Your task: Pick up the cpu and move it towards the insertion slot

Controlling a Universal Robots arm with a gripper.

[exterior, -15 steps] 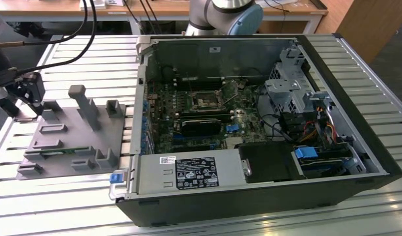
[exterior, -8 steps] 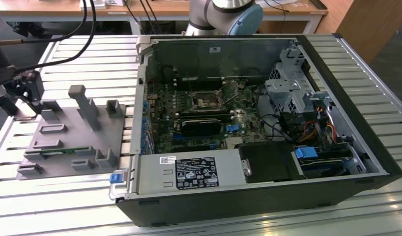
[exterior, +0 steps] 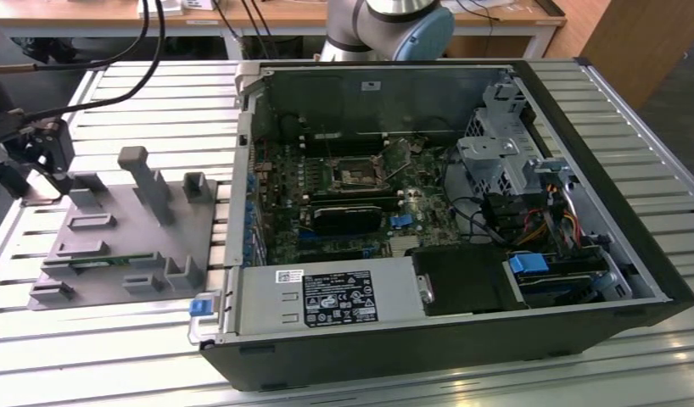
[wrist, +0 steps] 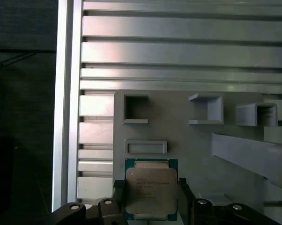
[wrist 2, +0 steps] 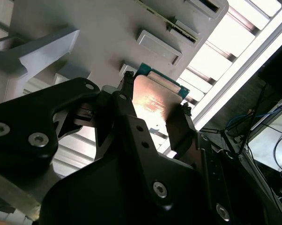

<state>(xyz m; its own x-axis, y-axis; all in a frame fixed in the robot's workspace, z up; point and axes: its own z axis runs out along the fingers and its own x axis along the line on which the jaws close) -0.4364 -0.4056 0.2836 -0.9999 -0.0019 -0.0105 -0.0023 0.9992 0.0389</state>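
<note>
The gripper (wrist: 151,193), narrowed onto two opposite edges of the cpu (wrist: 150,186), holds it over the grey plastic block (exterior: 120,242) at nine o'clock in the exterior view — grasp seemingly made, carry not yet done — with the insertion slot (exterior: 356,174) well apart toward three o'clock.

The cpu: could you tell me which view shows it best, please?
The first wrist view: the cpu faces the camera squarely, held in the gripper. The second wrist view shows it slanted, partly behind the gripper. Exterior view: too small to tell.
</note>
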